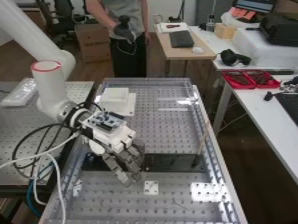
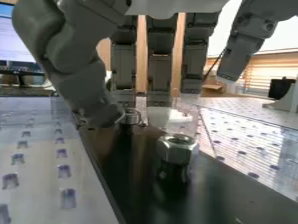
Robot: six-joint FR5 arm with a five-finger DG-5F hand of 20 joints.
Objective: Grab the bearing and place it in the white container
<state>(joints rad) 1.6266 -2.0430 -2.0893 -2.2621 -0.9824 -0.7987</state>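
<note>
In the high view the hand (image 1: 128, 161) hangs over the left part of a dark bar crossing the bench. The white container (image 1: 117, 98) sits farther back, behind the hand. The wrist view shows the hand (image 2: 160, 57) with its fingers bent and partly closed. Its thumb tip is beside a small round metal piece (image 2: 131, 117) on the dark bar; whether this is the bearing, or touched by the thumb, I cannot tell. A bolt with a hex nut (image 2: 177, 148) stands upright on the same bar.
The dark bar (image 1: 174, 162) spans the perforated bench (image 1: 174, 134), whose metal side rails run lengthwise. A small white plate with holes (image 1: 151, 187) lies in front of the bar. A thin brown stick (image 1: 201, 141) stands near the right rail. Cables loop at the left.
</note>
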